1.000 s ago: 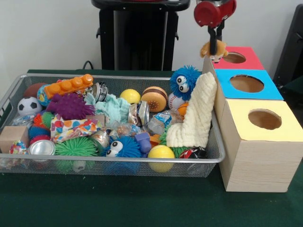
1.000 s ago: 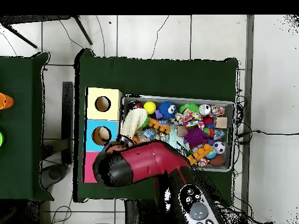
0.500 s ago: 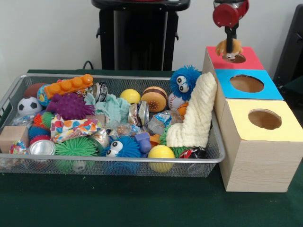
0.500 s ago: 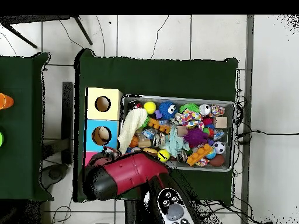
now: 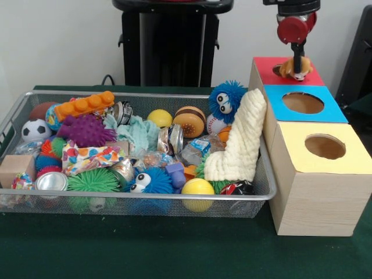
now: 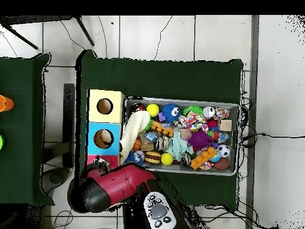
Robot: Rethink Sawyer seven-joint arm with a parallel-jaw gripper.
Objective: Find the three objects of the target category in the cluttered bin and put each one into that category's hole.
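The wire mesh bin [image 5: 145,196] is full of mixed toys, balls and cans; it also shows in the overhead view [image 6: 184,100]. To its right stand three wooden boxes with round holes: a red-topped one [image 5: 264,74], a blue-topped one [image 5: 278,111] and a yellow-topped one [image 5: 290,145]. My gripper [image 5: 297,63] is shut on a small orange plush toy [image 5: 292,69] and holds it just above the red top, by its hole. In the overhead view my red arm [image 6: 116,185] hides the gripper and most of the red box [image 6: 98,160].
A cream knitted cloth [image 5: 238,139] leans on the bin's right end against the boxes. A blue fuzzy ball with eyes [image 5: 225,100] and a burger toy [image 5: 189,121] sit near it. The black pedestal [image 5: 171,46] stands behind the bin.
My gripper has carried the orange plush toy rightward in the front view, from the red box's near corner across its top, and slightly down.
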